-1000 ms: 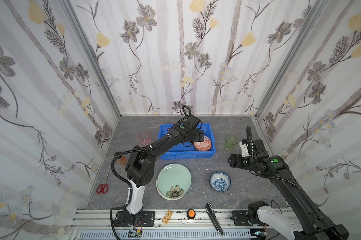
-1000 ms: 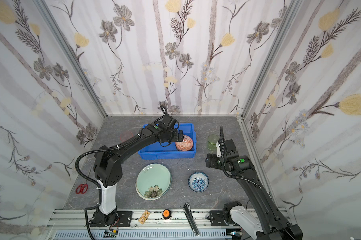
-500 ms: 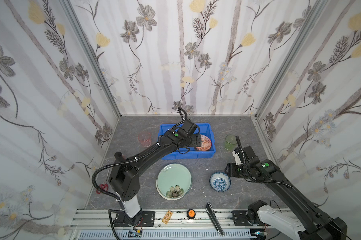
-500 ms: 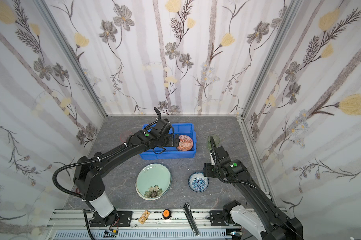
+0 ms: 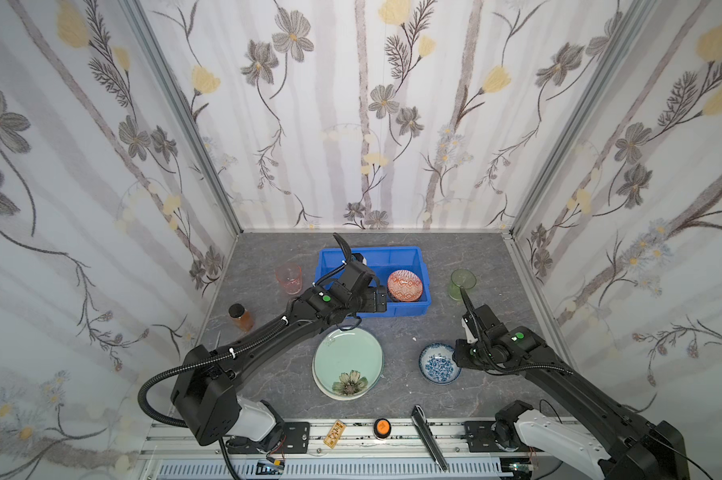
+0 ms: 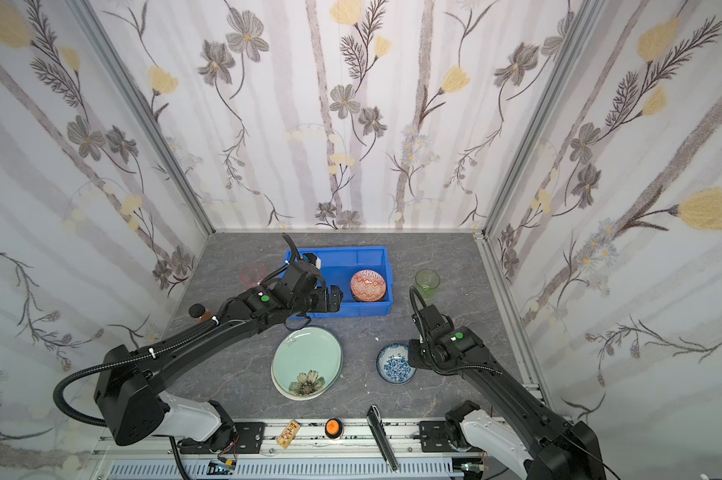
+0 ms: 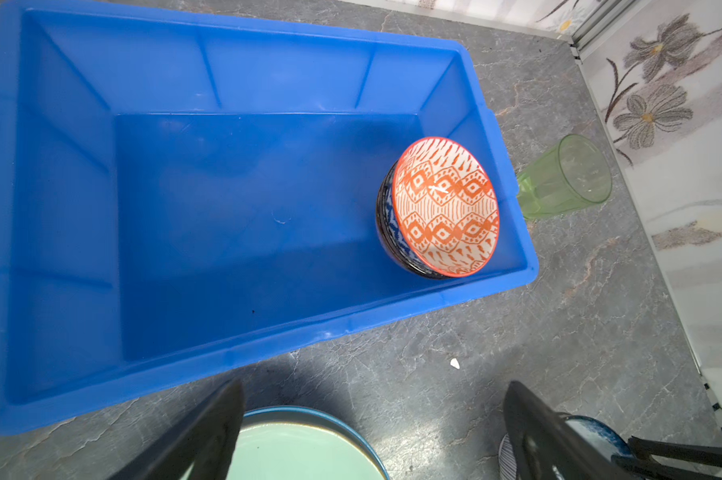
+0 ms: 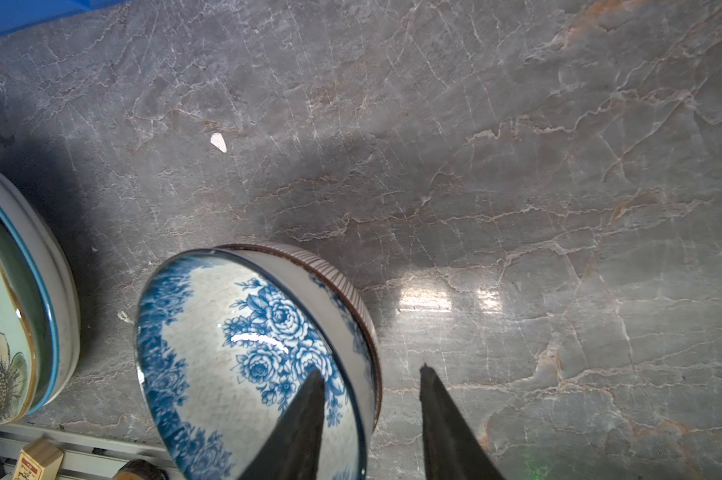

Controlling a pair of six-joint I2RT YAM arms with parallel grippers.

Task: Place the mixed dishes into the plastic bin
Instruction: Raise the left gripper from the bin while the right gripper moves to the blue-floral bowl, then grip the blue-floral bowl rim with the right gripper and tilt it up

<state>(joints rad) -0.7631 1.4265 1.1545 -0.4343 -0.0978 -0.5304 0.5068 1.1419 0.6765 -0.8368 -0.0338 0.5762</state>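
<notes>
The blue plastic bin (image 5: 371, 253) (image 6: 338, 250) (image 7: 226, 25) holds an orange patterned bowl (image 5: 405, 284) (image 7: 446, 208) stacked on darker bowls. My left gripper (image 5: 378, 301) (image 7: 375, 382) hangs open and empty between the bin and the pale green flower plate (image 5: 348, 368) (image 6: 307, 361). My right gripper (image 5: 459, 353) (image 8: 370, 370) straddles the rim of the blue floral bowl (image 5: 439, 363) (image 8: 234, 340), which is nested in a striped bowl. One finger is inside and the other outside, with a gap left. A green tumbler (image 5: 461, 282) and a pink tumbler (image 5: 288, 278) stand beside the bin.
An amber jar with a black lid (image 5: 240, 318) stands left of my left arm. On the front rail lie a wooden block (image 5: 335, 432), an orange knob (image 5: 382, 427) and a black tool (image 5: 427, 436). Flowered walls close three sides.
My left gripper has drawn back from over the bin toward the green plate. My right gripper has come down and toward the front onto the blue floral bowl, its jaws narrowing around the rim.
</notes>
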